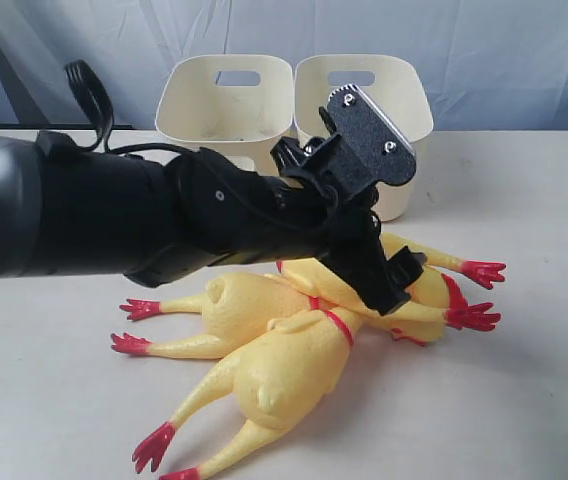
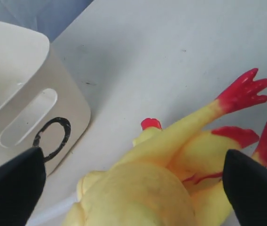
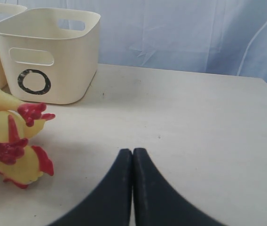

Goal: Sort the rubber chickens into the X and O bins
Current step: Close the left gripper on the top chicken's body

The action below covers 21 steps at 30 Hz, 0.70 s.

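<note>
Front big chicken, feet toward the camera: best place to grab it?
Front chicken: take a leg from above, closing across it. The legs are thin and lie on bare table, clear of the pile; its plump body overlaps the other chickens.

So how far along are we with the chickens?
Nothing looks sorted yet: the chickens lie heaped on the table in front of the bins, whose visible insides look bare. In hand: the left gripper hangs open over one chicken's body, not gripping. The right gripper is shut and empty. All the sorting is left.
</note>
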Tool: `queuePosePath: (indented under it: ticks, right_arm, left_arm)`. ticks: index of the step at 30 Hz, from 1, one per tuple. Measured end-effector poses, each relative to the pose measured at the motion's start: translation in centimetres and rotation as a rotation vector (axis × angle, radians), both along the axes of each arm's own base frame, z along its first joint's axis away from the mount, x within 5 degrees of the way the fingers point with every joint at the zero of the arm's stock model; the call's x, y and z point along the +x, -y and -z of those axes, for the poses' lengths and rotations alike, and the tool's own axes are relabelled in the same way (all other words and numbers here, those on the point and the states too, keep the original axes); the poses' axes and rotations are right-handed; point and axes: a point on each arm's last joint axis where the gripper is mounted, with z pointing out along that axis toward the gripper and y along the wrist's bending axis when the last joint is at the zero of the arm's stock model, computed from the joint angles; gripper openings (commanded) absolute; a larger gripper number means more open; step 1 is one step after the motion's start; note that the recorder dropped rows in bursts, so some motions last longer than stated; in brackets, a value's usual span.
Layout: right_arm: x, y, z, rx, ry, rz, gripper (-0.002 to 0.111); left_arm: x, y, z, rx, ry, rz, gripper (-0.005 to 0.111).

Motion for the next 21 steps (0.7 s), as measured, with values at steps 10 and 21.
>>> queuePosePath:
  ticks: [10,21]
  right_arm:
    - [0.0,0.0,0.0,0.0,0.0,0.0,0.001]
    - [0.0,0.0,0.0,0.0,0.0,0.0,0.001]
  left_arm:
    - [0.8,0.4,2.9,0.049,-0.017,-0.044,0.096]
    - [1.3,0.3,3.5,0.015,-0.057,-0.133,0.096]
